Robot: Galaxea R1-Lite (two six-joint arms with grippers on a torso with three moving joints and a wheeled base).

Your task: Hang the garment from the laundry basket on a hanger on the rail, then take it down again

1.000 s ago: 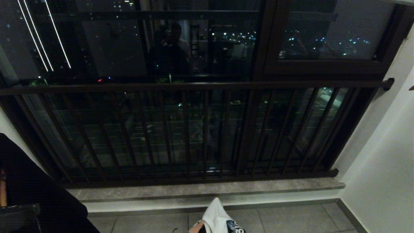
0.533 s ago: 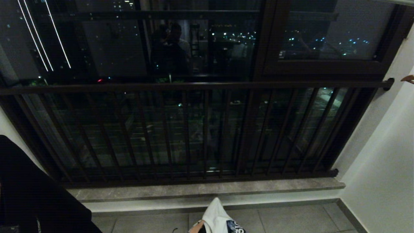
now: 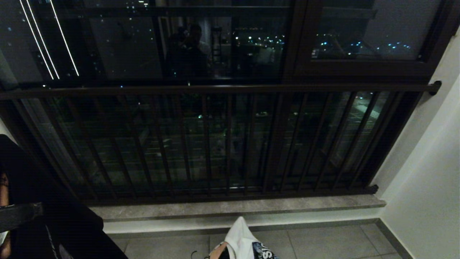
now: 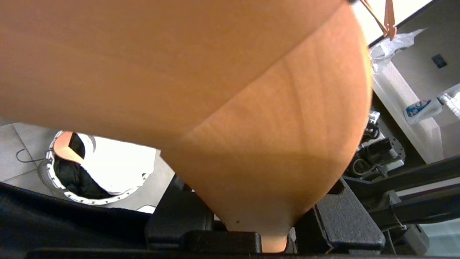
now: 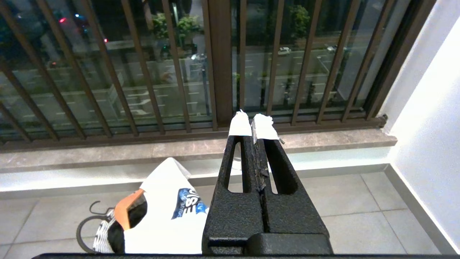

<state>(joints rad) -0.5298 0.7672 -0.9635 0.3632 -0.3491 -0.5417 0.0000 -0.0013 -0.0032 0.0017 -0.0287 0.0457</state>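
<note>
Your left gripper (image 4: 248, 230) had its fingers (image 4: 345, 219) clamped on a wooden hanger (image 4: 222, 90). The orange-brown wood sat right against the wrist camera and hid most of that view. In the head view that arm (image 3: 21, 214) showed only at the left edge, with dark cloth (image 3: 54, 201) beside it, left of the laundry basket (image 3: 215, 251) and nearer the robot. Can't tell whether the cloth was on the hanger.

The laundry basket sat on the tiled floor (image 3: 323, 241) just in front of the grey stone sill (image 3: 237, 208), roughly under the middle of the window-guard bars (image 3: 215, 144). A white garment (image 3: 241, 237) with a dark blue print stood up out of it, with something black and an orange piece beside it inside the rim. A thin dark wire hook (image 5: 96, 208) stuck out over the basket's rim.

Your right gripper (image 5: 253, 126) had its fingers together, white-taped tips touching, nothing between them. It pointed towards the sill, above the floor, to the right of the basket. The white wall (image 3: 424, 180) stood well to the right of the basket.
</note>
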